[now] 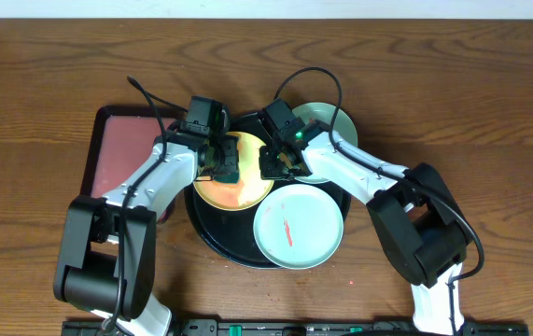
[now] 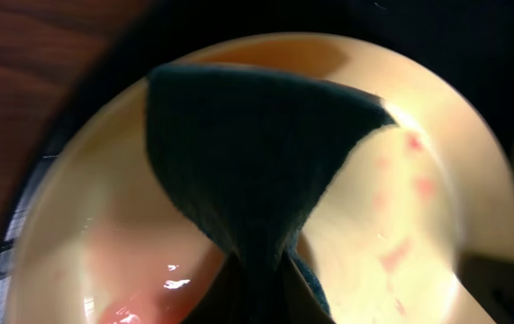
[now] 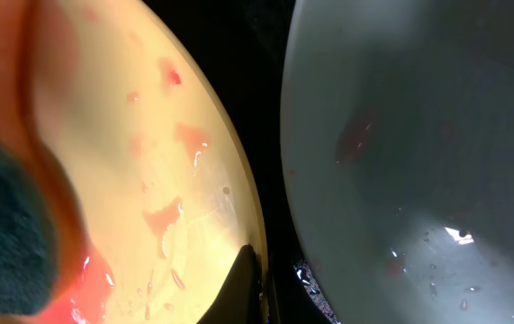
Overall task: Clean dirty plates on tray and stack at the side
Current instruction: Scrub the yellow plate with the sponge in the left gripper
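Bench (image 1: 42, 56): brown wood, carries everything. Black tray (image 1: 212, 233) is the landmark, round with a raised rim. Red tray (image 1: 121, 154) is just left of it, nothing seen on it.

Plates:
- Yellow plate (image 1: 238, 191) lies flat on the black tray's left half.
- Front mint plate (image 1: 308, 210) is on the tray's near right, overhanging the rim a little.
- Back mint plate (image 1: 331, 119) is at the tray's far right edge, half hidden by the right arm.

Dark green cloth (image 2: 247, 162) fans out over the middle of the yellow plate, its narrow end pinched tight in the left fingers (image 1: 217, 157). Right fingers (image 3: 243, 279): one dark tip sits at the yellow plate's right rim, between it and a mint plate. The fingers are shut.

Red smears (image 3: 162, 216) show on the yellow plate, with wet glare around them.

Handling, as a judgement: the plates look stiff, light and shallow. The wet face is likely slippery, so take hold at the rim with one tip under the lip, not on the face. The cloth is soft and will drag. A plate may slide on the tray unless its rim is held steady.
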You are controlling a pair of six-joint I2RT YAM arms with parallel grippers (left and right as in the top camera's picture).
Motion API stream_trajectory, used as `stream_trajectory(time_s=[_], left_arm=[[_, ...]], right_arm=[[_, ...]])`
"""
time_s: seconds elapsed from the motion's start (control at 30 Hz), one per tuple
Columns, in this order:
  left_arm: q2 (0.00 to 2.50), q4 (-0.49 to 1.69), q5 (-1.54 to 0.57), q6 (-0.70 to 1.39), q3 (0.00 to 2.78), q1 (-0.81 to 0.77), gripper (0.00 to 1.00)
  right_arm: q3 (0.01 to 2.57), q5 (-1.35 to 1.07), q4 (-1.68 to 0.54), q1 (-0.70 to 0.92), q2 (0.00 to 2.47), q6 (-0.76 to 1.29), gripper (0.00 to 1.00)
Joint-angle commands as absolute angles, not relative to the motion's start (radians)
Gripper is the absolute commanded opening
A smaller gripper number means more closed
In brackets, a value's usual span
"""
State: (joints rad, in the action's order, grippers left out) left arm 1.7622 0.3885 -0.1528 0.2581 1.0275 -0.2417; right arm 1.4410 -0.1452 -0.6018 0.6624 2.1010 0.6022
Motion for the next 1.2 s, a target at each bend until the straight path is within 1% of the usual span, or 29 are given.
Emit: stream_trajectory(time_s=[0.0,0.2,0.3,0.37,0.43,0.47,0.53,0.63,0.77,0.83,0.87,0.93,1.1,1.17], left_arm=[[1.778,0.401,0.129,0.346,1.023,-0.242,0.08],[1.778,0.502,0.142,0.346,1.023,-0.244,0.07],[1.778,0.553,0.091,0.323,1.023,-0.244,0.07],[1.778,0.561,-0.035,0.248,1.023,-0.244,0.07],[1.778,0.56,-0.209,0.153,1.023,-0.244,0.08],[1.778,0.559,-0.338,0.101,1.023,-0.244,0.07],[1.778,0.56,-0.497,0.071,1.023,-0.244,0.07],[1.778,0.556,-0.594,0.072,1.023,-0.244,0.07],[1.778,0.513,-0.609,0.072,1.023,-0.244,0.08],[1.778,0.469,-0.579,0.089,1.023,-0.241,0.07],[1.778,0.446,-0.53,0.112,1.023,-0.241,0.07],[1.778,0.411,-0.372,0.171,1.023,-0.241,0.08],[1.778,0.416,0.146,0.34,1.023,-0.241,0.07],[1.778,0.437,0.269,0.369,1.023,-0.241,0.08]], right_arm=[[1.449,-0.147,-0.601,0.674,2.123,0.603,0.01],[1.449,-0.147,-0.623,0.666,2.129,0.651,0.01],[1.449,-0.194,-0.631,0.662,2.135,0.65,0.01],[1.449,-0.228,-0.637,0.661,2.141,0.649,0.01],[1.449,-0.255,-0.642,0.658,2.15,0.646,0.01],[1.449,-0.269,-0.643,0.654,2.156,0.645,0.01],[1.449,-0.294,-0.643,0.64,2.162,0.646,0.01],[1.448,-0.298,-0.644,0.629,2.162,0.645,0.01],[1.448,-0.297,-0.643,0.63,2.162,0.641,0.01],[1.448,-0.297,-0.643,0.63,2.162,0.638,0.01],[1.448,-0.297,-0.643,0.63,2.162,0.638,0.01],[1.448,-0.297,-0.643,0.63,2.162,0.639,0.01],[1.448,-0.296,-0.64,0.63,2.162,0.638,0.01],[1.448,-0.295,-0.641,0.63,2.162,0.638,0.01]])
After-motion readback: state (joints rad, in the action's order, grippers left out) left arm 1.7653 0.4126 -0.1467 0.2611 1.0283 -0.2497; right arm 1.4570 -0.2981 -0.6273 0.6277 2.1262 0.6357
